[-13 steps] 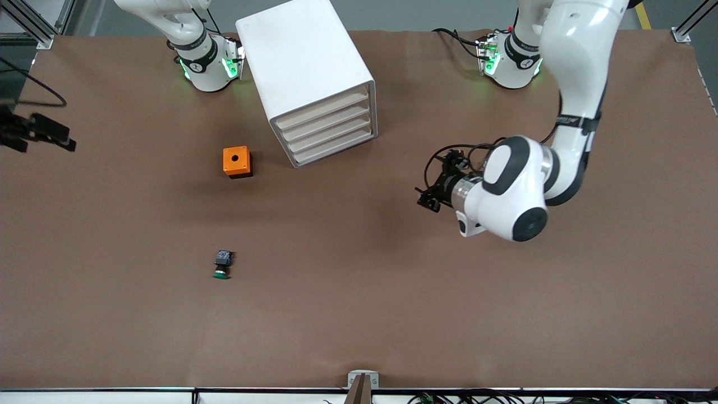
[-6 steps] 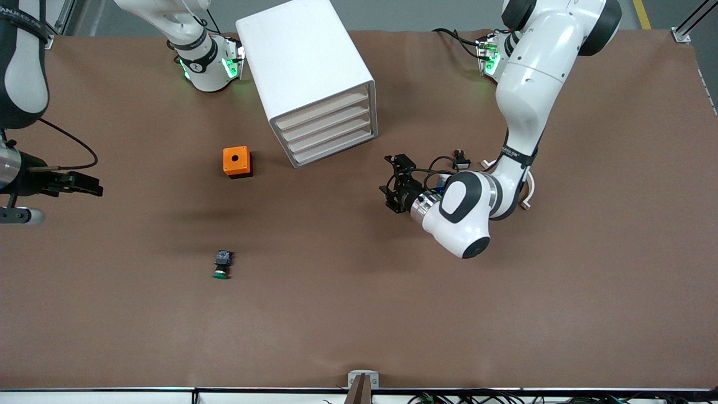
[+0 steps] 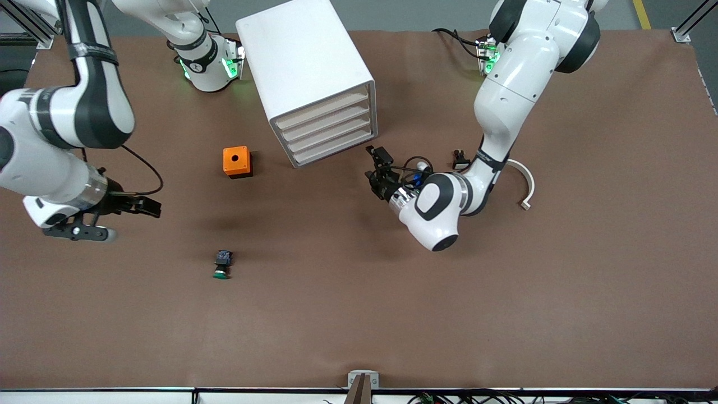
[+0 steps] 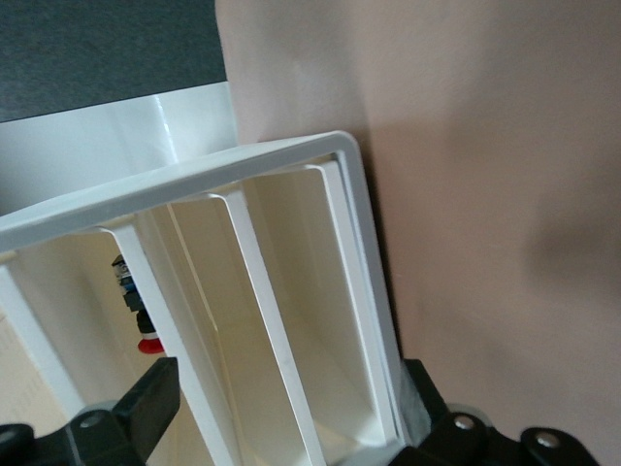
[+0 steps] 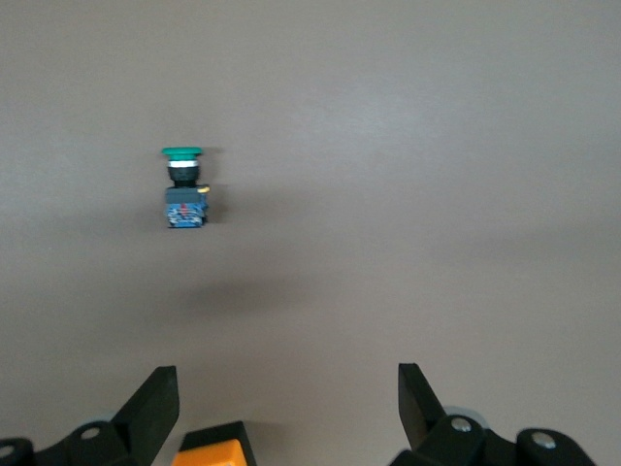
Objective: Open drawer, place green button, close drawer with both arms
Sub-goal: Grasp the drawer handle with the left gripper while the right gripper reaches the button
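While drawers stay shut, orange box (image 3: 236,161) beside cabinet (image 3: 309,78)

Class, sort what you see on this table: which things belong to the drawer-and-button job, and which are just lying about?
Part of the job: drawer, third from the top of the cabinet; button; left gripper; right gripper.

Lying about: orange box; small black part; curved white piece.

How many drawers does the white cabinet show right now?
4, stacked one above another in the white cabinet, all pushed in; the third drawer from the top is shut too.
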Controlling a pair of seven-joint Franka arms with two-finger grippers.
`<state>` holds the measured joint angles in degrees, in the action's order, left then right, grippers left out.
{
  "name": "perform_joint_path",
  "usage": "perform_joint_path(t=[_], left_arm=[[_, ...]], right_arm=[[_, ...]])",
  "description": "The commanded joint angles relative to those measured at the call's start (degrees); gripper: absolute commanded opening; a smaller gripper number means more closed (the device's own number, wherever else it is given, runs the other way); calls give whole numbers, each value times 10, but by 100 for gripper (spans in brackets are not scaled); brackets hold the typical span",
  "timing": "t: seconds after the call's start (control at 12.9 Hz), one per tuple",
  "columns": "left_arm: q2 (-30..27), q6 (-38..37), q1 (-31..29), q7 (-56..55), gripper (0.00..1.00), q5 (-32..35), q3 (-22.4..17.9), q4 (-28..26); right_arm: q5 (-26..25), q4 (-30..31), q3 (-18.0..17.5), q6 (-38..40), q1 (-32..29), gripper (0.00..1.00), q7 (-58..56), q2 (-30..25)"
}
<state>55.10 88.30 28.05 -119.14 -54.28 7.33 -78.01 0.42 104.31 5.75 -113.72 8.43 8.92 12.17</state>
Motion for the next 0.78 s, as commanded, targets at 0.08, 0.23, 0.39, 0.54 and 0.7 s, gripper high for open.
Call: perform_joint_path(t=[0.08,0.23,0.39,0.54,0.7], left_arm=[[23,-15,31,-29,92,-22,-1,15],[31,-34,45,-34,79,-27,3,14],[34,-59,60,-36,71,-32,7,4],[35,-66,76,-57,62,-32,7,-6],[41,-66,84,-58,51,-32,7,-7]], right_arm=[[13,37,4,-87,29,100,48,29],[13,43,3,-126,37,100,49,54],[15,44,3,-168,52,100,74,85],[19,47,2,-203,67,100,97,108],[28,49,2,-245,83,100,109,134]])
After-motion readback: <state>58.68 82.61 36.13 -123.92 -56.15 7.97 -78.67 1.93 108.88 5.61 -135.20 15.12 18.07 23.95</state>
